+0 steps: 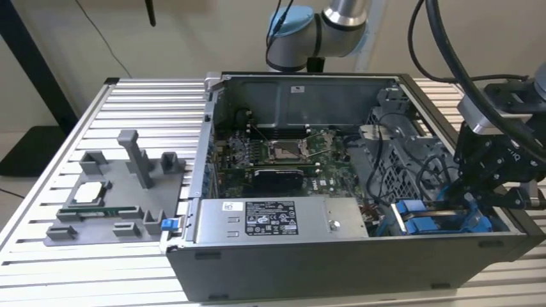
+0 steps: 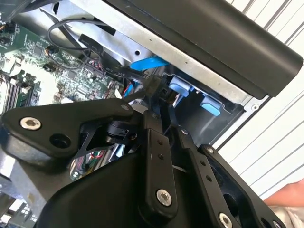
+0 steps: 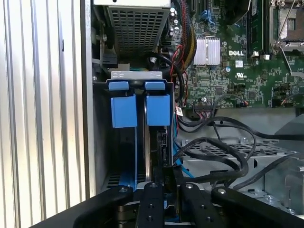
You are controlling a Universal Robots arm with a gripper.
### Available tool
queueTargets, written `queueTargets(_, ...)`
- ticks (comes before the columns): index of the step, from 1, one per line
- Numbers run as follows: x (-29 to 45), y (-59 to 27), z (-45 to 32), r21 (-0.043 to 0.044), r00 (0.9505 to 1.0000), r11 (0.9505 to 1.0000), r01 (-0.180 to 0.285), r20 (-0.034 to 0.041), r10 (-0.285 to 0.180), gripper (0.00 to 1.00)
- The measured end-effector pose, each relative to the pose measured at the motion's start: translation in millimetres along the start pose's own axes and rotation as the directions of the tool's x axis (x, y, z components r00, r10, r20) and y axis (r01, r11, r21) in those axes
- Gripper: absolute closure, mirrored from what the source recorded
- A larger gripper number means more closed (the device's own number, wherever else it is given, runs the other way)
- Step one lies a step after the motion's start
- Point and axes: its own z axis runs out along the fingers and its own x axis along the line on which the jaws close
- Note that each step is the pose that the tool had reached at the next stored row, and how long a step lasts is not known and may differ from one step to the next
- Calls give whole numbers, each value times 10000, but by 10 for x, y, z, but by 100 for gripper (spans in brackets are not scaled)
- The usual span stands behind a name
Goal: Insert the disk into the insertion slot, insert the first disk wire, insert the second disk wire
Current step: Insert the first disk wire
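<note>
The tool (image 3: 168, 184) pinches a black wire plug (image 2: 159, 90) over the disk (image 3: 157, 110), which is seated in the insertion slot (image 3: 100, 142). Looping black cables (image 3: 223, 154) crowd one side; the case wall (image 3: 86, 95) by the slatted desk (image 3: 42, 118) bounds the other.

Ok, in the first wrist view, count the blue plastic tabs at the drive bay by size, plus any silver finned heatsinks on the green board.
Large square bright blue plastic tabs: 2
Small bright blue plastic tabs beside them: 2
Silver finned heatsink: 1
Total: 5
</note>
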Motion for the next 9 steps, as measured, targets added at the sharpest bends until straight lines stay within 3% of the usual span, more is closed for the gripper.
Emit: queueTargets(9,8,-3,74,1,10000,10000,-7,-5,7,100)
